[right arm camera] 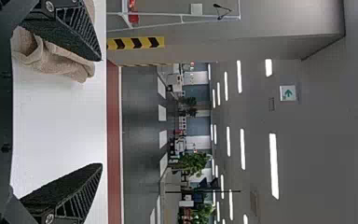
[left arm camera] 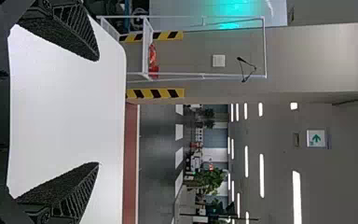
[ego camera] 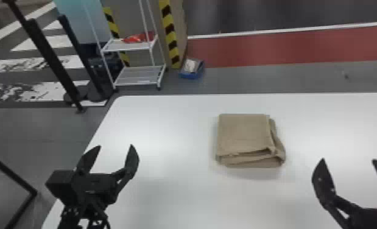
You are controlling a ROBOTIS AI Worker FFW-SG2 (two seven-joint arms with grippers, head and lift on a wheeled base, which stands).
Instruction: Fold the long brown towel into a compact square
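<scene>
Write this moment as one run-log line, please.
brown towel: folded on table, right side uneven | left gripper: open, empty | right gripper: open, empty

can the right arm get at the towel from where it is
Probably yes: the right gripper is open, off to the right of the folded towel on the table, with nothing standing between them.

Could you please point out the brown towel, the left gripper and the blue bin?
Brown towel [ego camera: 244,132]: head view, on its top layer.
Left gripper [ego camera: 115,146]: head view, midway between its fingertips.
Blue bin [ego camera: 189,76]: head view, on its near wall.
</scene>
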